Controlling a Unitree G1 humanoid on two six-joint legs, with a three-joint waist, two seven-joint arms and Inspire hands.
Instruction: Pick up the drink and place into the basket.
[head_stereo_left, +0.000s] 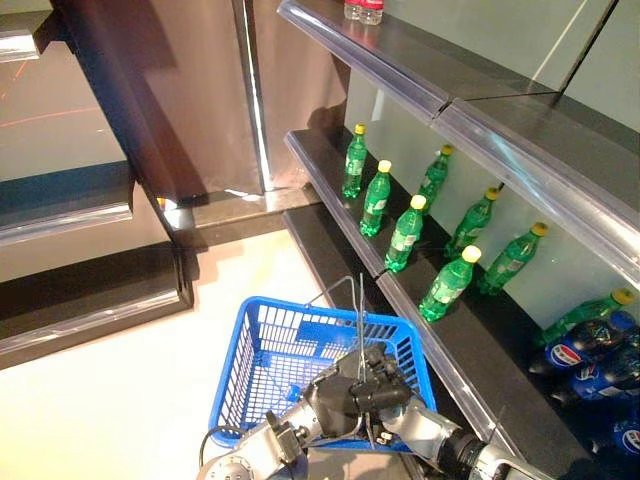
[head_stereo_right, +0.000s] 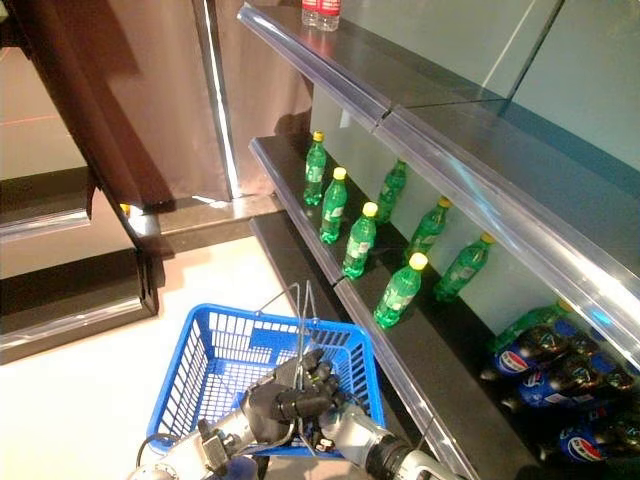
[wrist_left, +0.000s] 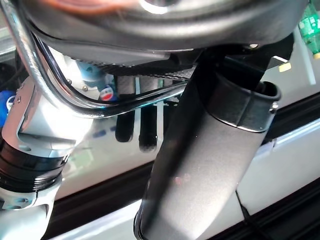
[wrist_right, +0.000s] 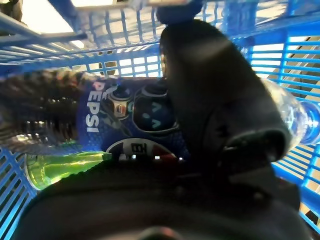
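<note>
Drink: a dark cola bottle (wrist_right: 100, 125) with a blue label lies on its side inside the basket (head_stereo_left: 255, 345), a green bottle (wrist_right: 60, 167) beside it.
Right hand (wrist_right: 215, 105): reaches into the basket, thumb and fingers curled round the cola bottle.
Left hand (head_stereo_left: 350, 390): fingers wrapped round the basket's wire handle (head_stereo_left: 355, 320), it seems, though its wrist view is crowded.
Shelf (head_stereo_left: 480, 345): green bottles (head_stereo_left: 405, 235) upright in rows, darker bottles further right.

Basket (head_stereo_left: 262, 366) hanging from the left hand, left of shelves (head_stereo_left: 480, 350) bearing bottles (head_stereo_left: 405, 235)
</note>
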